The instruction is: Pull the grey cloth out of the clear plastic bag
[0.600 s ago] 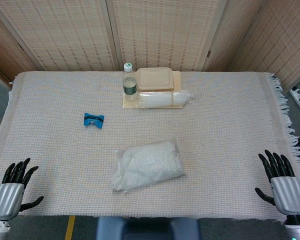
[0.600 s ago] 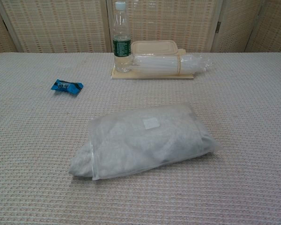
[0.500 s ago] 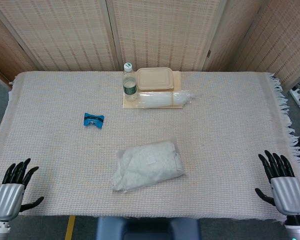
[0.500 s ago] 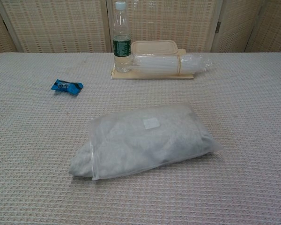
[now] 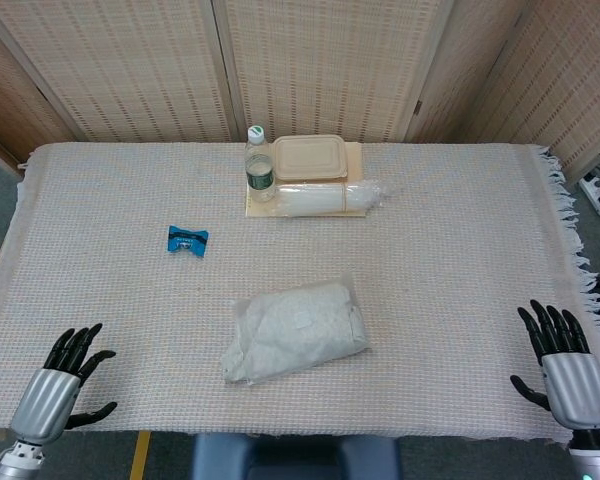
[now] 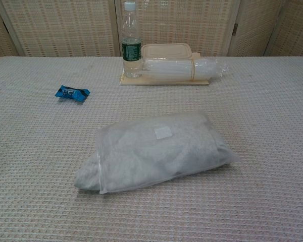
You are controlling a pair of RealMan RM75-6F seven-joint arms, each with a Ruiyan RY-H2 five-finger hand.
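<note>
A clear plastic bag (image 5: 298, 328) (image 6: 159, 148) lies on the table near the front middle, stuffed with the grey cloth (image 6: 86, 177), which pokes out of its open left end. My left hand (image 5: 58, 392) hovers at the front left corner, fingers spread and holding nothing, well left of the bag. Over at the front right edge my right hand (image 5: 565, 368) is likewise spread and empty, far from the bag. The chest view shows neither hand.
A water bottle (image 5: 259, 164) (image 6: 131, 43), a lidded tan food box (image 5: 309, 157) and a bagged stack of white items (image 5: 330, 197) sit on a board at the back middle. A blue snack wrapper (image 5: 187, 239) (image 6: 72, 93) lies left of centre. A woven cloth (image 5: 450, 260) covers the table.
My left hand has moved right and a little forward over the table's front left corner. The right hand and the bag have stayed put.
</note>
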